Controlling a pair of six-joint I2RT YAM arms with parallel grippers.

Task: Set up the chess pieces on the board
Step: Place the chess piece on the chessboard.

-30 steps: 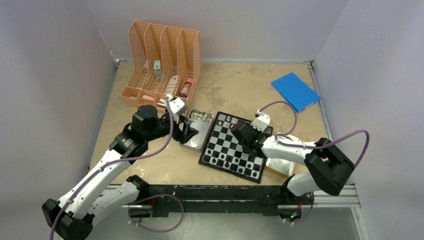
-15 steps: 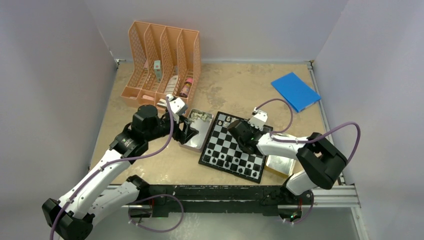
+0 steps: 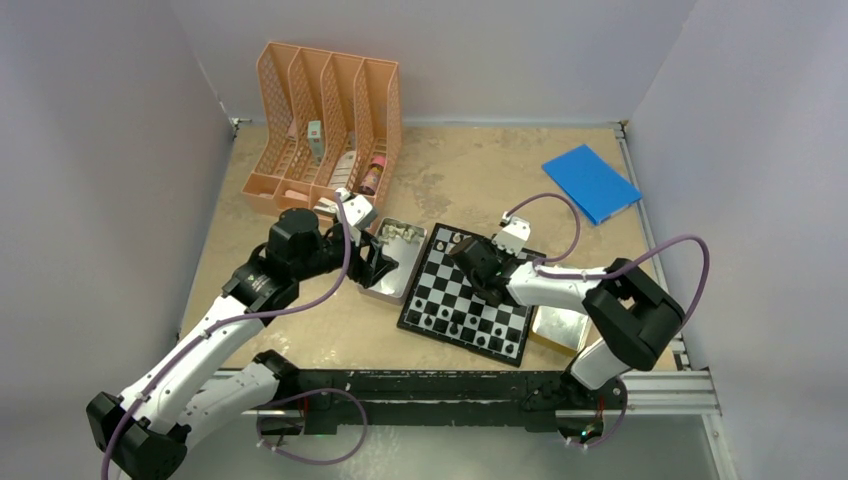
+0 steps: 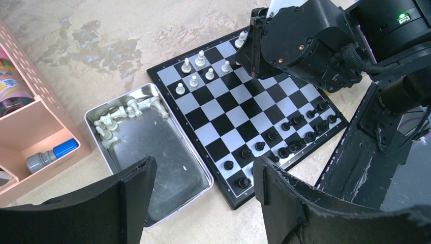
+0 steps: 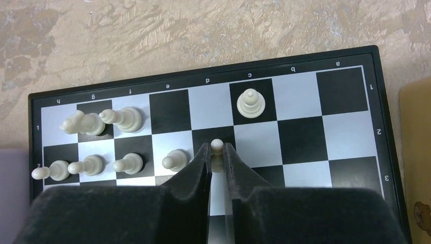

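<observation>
The board (image 3: 440, 285) lies at the table's middle, black chess pieces (image 4: 300, 132) along its near rows and several white ones (image 4: 198, 71) at its far end. My right gripper (image 5: 217, 152) is low over the far rows, shut on a white pawn (image 5: 217, 145) that stands on a dark second-row square beside other white pawns (image 5: 91, 165). Three taller white pieces stand on the back row. My left gripper (image 4: 203, 168) hangs open and holds nothing, above the metal tin (image 4: 152, 152) left of the board. Loose white pieces (image 4: 122, 114) lie in that tin's far corner.
A peach file organiser (image 3: 325, 125) stands at the back left, close to my left arm. A blue notebook (image 3: 590, 182) lies at the back right. A second shiny tin (image 3: 560, 328) sits right of the board, under my right arm.
My right gripper has moved left and farther along the board with the white pawn, low over the second row. The left arm has not moved.
</observation>
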